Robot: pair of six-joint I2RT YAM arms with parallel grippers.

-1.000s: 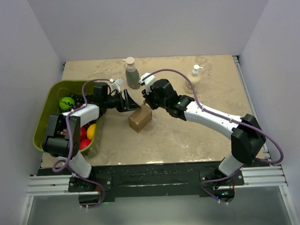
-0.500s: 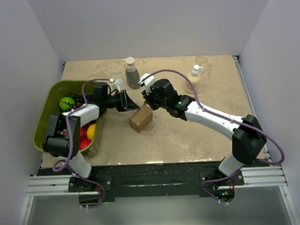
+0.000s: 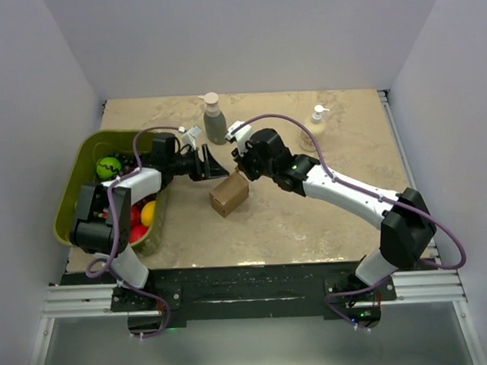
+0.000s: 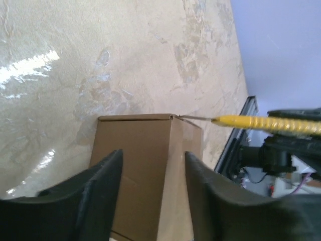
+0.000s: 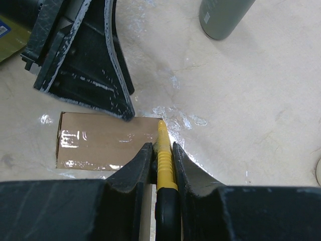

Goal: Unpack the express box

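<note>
1. Early stage, I'd say: the express box [image 3: 229, 194] is shut, flaps flat, and the glossy tape on top looks uncut. Slitting, opening and emptying are all left.
2. Right gripper [image 5: 160, 150] pinches a yellow knife [image 5: 161, 133], tip at the box's top corner. Left gripper [image 4: 153, 155] is spread at the box's side; contact unclear.
3. Box sits mid-table [image 3: 310, 220] between both grippers, top up, long axis near-left to far-right.

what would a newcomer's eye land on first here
The small brown box mid-table, with the right gripper clamping a yellow cutter whose tip sits at the box's top corner. The left gripper is open, right at the box's other side. At the table's left edge, a green bin holds bright balls.
</note>
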